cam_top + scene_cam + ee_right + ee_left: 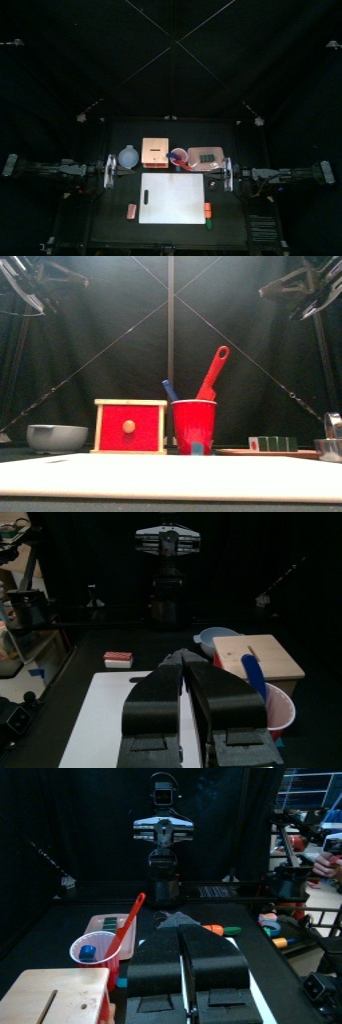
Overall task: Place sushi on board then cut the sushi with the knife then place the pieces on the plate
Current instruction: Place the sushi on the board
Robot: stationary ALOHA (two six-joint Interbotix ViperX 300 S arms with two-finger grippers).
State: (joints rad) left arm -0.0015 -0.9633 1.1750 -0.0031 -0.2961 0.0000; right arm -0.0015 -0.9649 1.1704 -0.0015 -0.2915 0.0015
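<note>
Two grippers are raised high at the table's sides, the left gripper [185, 933] by the left edge of the board [174, 198] and the right gripper [187, 662] by its right edge. Each has its jaws pressed together with nothing between them. Nothing lies on the board yet.

The sushi roll [274, 443], a short row of dark green blocks, lies on the pink tray [238, 452] at the back right. It is just beside the red cup [194, 421] that holds the red knife [214, 368] and the blue knife [170, 390]. A wooden box [130, 426] and a bowl [56, 437] stand further left in the same row.

The roll looks light and hard, so it should not squash. It is made of blocks that come apart, so a pinch on one end block would probably lift that block alone. The safer hold, I think, is lengthwise, one jaw on each end face, pressing the blocks together. A pinch across the middle risks the ends dropping off. The sides look smooth, so a firm, level squeeze seems wise, with the right arm nearest to it
</note>
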